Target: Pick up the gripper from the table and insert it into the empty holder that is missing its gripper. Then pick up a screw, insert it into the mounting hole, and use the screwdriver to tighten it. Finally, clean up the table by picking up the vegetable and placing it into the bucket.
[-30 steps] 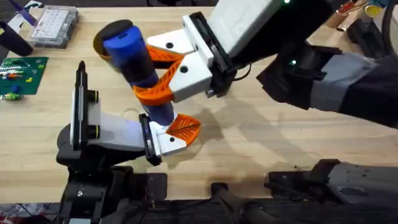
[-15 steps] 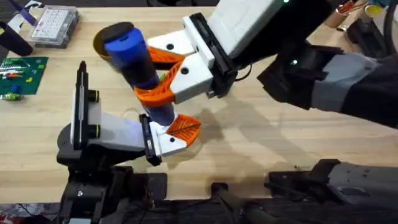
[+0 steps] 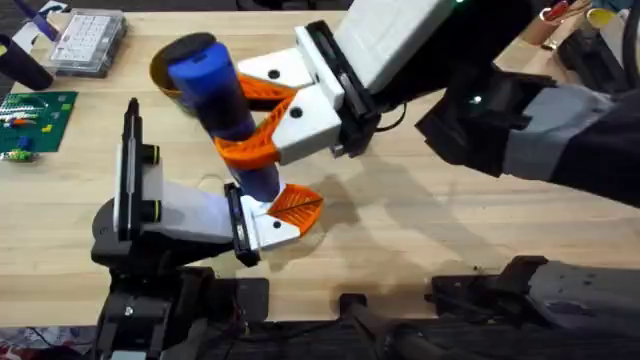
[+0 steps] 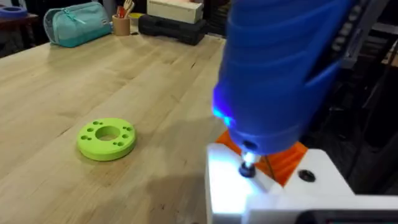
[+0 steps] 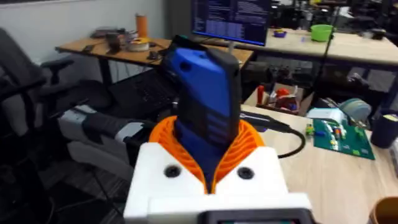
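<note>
My right gripper (image 3: 238, 118), white with orange ribbed pads, reaches across from the right and is shut on the screwdriver (image 3: 222, 110), a bright blue pen-shaped tool held nearly upright. The same grip shows in the right wrist view, the right gripper (image 5: 208, 152) around the screwdriver (image 5: 208, 99). The screwdriver's lit metal tip (image 4: 247, 167) rests on a screw in a white gripper part (image 4: 261, 190) with an orange pad at the end of my left arm, at the left gripper (image 3: 283, 212). The bucket (image 3: 163, 68) is partly hidden behind the screwdriver's top. The vegetable is hidden.
A clear parts box (image 3: 88, 40) and a green circuit board (image 3: 35, 118) lie at the far left. A lime-green disc with holes (image 4: 106, 137) lies on the wood near the left gripper. A teal pouch (image 4: 78, 23) sits at the table's far end.
</note>
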Robot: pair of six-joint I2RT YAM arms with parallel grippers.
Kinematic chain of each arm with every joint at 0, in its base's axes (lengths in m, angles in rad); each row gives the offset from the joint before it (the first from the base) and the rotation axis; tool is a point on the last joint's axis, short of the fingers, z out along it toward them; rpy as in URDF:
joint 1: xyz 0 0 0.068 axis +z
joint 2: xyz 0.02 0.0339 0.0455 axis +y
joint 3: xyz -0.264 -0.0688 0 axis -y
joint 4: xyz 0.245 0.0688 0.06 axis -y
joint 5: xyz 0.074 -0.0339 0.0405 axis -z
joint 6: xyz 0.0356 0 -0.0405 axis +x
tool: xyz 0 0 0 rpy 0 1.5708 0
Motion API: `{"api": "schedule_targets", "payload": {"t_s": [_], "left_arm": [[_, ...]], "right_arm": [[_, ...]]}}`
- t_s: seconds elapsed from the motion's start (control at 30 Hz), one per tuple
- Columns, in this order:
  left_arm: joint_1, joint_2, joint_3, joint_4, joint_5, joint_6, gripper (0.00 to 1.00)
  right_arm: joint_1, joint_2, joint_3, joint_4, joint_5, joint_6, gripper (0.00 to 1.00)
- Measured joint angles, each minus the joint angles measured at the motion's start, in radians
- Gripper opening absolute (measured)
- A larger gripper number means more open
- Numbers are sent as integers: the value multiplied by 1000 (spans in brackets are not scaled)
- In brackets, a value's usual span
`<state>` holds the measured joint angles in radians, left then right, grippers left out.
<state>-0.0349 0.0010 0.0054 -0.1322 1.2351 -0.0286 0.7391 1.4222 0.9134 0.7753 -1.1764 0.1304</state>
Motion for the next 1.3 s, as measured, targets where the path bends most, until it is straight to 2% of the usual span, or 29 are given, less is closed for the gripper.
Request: {"api": "schedule_targets", "payload": {"t_s": [0.33,0.9,1.1,1.2,1.3], "left_arm": [[0,0,0,0,0,-3,5],[0,0,0,0,0,-6,5],[0,0,0,1,-1,-3,5],[0,0,0,1,-1,-1,5],[0,0,0,1,-1,-1,5]], "right_arm": [[-1,-4,0,-32,71,23,26],[-1,-4,0,-36,77,27,26],[-2,-4,-10,30,86,72,25],[-23,-10,2,-28,99,97,25],[-59,-17,64,-142,112,105,25]]}}
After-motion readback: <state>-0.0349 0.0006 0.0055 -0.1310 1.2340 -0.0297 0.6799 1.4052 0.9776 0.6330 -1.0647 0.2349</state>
